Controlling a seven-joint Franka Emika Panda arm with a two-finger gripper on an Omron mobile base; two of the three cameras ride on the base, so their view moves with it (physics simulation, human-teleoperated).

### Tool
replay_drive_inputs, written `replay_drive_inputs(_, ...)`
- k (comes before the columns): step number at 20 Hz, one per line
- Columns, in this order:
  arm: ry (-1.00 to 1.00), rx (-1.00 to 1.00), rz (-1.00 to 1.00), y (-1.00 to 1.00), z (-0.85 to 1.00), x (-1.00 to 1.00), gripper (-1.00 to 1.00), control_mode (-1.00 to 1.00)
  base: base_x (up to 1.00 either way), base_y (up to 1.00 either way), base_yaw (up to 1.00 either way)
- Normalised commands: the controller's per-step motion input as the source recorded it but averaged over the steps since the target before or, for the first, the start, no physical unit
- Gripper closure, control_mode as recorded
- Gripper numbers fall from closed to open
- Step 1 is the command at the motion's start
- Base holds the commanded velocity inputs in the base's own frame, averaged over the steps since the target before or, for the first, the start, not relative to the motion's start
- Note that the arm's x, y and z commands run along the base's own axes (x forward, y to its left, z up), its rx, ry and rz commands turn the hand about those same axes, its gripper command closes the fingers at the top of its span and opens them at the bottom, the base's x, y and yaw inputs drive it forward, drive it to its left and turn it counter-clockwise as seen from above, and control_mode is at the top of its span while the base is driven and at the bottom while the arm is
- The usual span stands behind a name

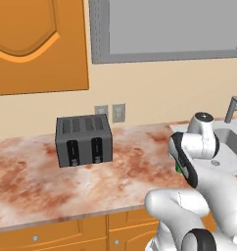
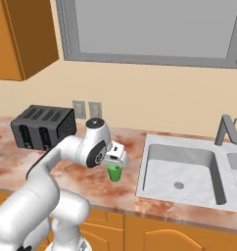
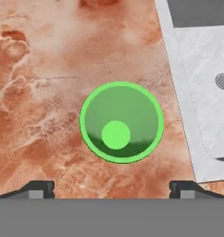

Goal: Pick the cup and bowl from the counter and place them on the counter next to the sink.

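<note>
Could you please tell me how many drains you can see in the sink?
1: a round drain in the floor of the sink's nearer basin; the second basin is cut off, so another may be hidden.

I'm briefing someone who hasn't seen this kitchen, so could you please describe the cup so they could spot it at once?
Find the white sink set in the marbled counter. Just left of its left basin, below the end effector, is the cup, a small tapered one seen from above in the hand view. It is bright green, unlike the dark toaster further left.
</note>
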Motion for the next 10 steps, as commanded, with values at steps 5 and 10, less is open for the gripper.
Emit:
replay_drive_inputs(5, -0.09, 0.00, 0.00, 0.00, 0.56, -0.60, -1.00, -1.00, 0.00, 0.00, 0.00)
replay_drive_inputs(10, -0.01, 0.02, 0.00, 0.01, 0.71, -0.58, -1.00, -1.00, 0.00, 0.00, 0.00)
